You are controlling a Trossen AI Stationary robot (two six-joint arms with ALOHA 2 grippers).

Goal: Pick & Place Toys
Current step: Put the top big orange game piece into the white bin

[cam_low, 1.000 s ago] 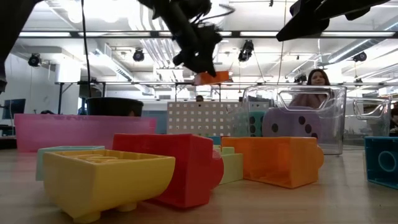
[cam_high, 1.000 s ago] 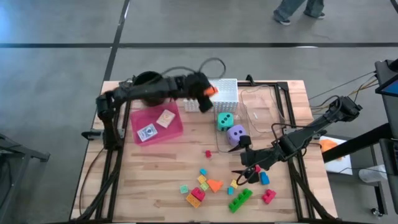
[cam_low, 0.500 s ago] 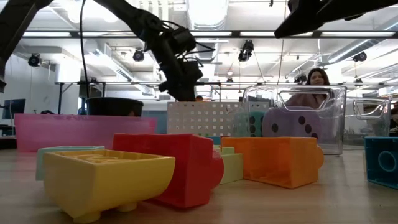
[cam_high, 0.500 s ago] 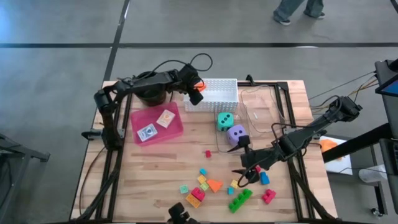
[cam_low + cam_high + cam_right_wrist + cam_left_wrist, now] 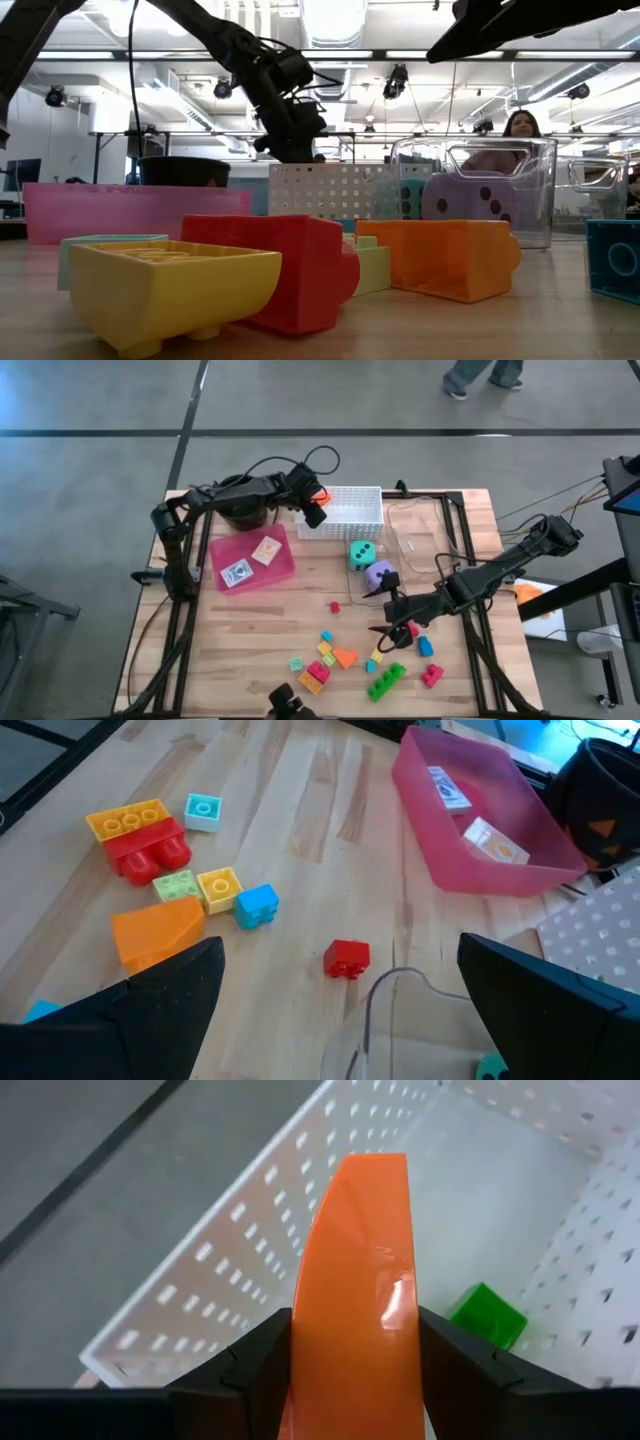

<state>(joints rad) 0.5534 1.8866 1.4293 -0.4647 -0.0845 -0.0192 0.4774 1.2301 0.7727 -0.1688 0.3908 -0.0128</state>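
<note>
1. Left hand (image 5: 313,507) grips an orange block (image 5: 350,1280) between its two fingers, poised over the near end of the white basket (image 5: 345,510); the wrist view shows the block upright, pinched at both flanks.
2. Directly beneath the block lies the basket's open interior, where a green block (image 5: 487,1316) already rests against the perforated wall.
3. Risk at this hand: the block hangs close to the basket's rim, so a release made too near that edge could tip it over the wall onto the tabletop (image 5: 300,610) instead of inside.
4. Right hand (image 5: 388,628) hovers with fingers spread wide, holding nothing, above the scattered toys; a small red block (image 5: 347,959) sits just ahead of it, with a blue block (image 5: 256,905) and yellow block (image 5: 218,886) farther out.
5. Risk there: the blocks are crowded, so a descent could nudge neighbours aside or catch two at once.
6. Beyond, the purple die (image 5: 379,574) and teal die (image 5: 361,553) sit near the basket, and the pink tray (image 5: 250,560) holds cards.
</note>
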